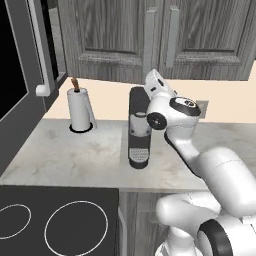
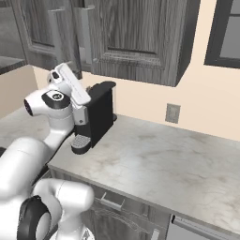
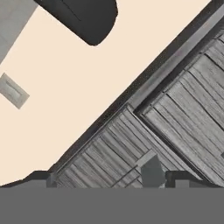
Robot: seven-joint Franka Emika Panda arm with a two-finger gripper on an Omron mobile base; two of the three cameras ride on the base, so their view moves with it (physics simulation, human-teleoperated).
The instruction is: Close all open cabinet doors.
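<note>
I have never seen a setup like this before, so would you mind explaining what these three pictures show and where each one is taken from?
This is a rendered kitchen with a white robot arm on a base that can drive. Two pictures come from cameras on that base, looking forward from behind the arm's left and right sides. The third comes from a camera on the hand, so it is tilted.

On the marble counter stand a black coffee machine and a paper towel roll. A stovetop sits at the lower left of the left view. Above hang the dark wood-grain cabinet doors with long bar handles. In the right view, one door seems to stand out from the wall, probably open.

The pincer points forward, toward the wall and the lower front of the cabinet doors. It holds nothing; its tips stand apart.
</note>
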